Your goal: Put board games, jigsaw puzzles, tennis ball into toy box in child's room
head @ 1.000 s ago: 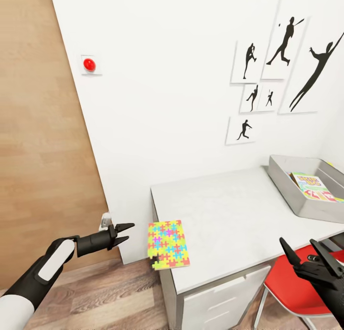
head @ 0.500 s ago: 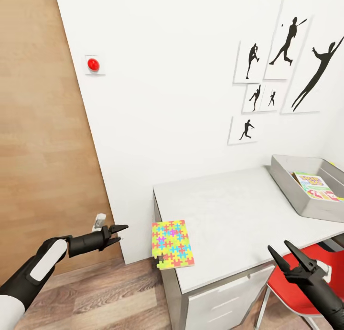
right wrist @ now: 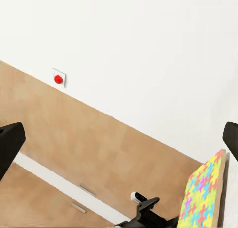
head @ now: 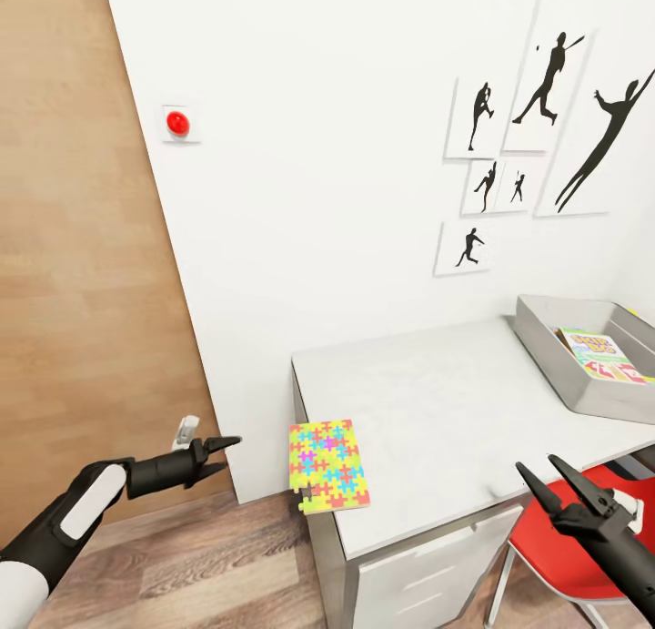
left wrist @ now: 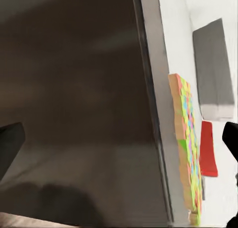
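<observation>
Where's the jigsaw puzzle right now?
In the head view the jigsaw puzzle lies on the table's near-left corner, overhanging the edge, right of the left hand.

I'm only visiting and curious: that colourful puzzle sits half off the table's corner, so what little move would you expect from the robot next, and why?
Probably the left gripper reaches toward the jigsaw puzzle. Its jaws are open and empty, level with the sheet, and beside it. The puzzle overhangs the table edge, so it looks easy to pinch. The toy box waits at the far end.
</observation>
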